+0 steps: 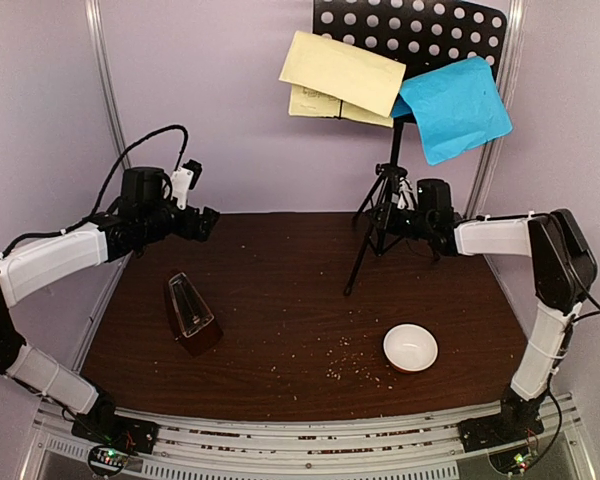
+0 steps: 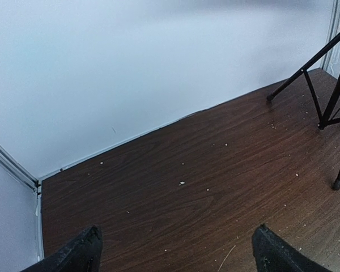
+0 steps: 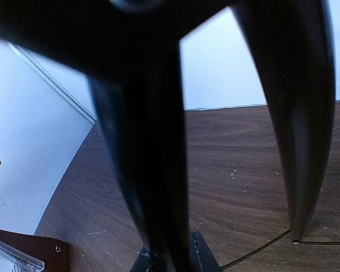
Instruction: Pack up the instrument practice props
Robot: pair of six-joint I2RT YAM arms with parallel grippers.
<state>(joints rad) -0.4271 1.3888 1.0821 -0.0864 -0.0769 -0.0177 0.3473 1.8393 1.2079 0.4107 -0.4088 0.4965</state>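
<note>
Here the black tripod music stand stands at the back right of the brown wooden desk and carries pale yellow paper sheets and a bright blue paper sheet. The right pincer is at its pole; we cannot tell if it pinches. The left pincer is spread wide at the back left. The small brown pyramid metronome sits front left.

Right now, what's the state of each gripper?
Left gripper: open, holding nothing.
Right gripper: at the black tripod music stand with perforated desk; whether it is closed on it cannot be told.
</note>
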